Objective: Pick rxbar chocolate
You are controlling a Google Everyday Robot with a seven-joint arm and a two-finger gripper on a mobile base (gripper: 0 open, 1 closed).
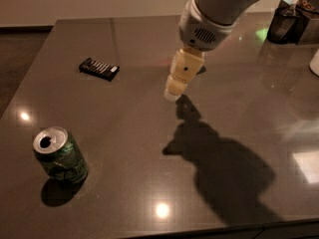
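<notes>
The rxbar chocolate (98,68) is a small flat black bar with white text lines and a pale right end. It lies flat on the dark table at the back left. My gripper (174,89) hangs from the white arm over the middle of the table, pointing down and to the left. It is to the right of the bar, well apart from it, and holds nothing that I can see.
A green soda can (60,155) stands upright at the front left. The water bottle is hidden behind my arm. A dark object (286,24) stands at the back right. The dark table (124,133) has its front edge at the bottom.
</notes>
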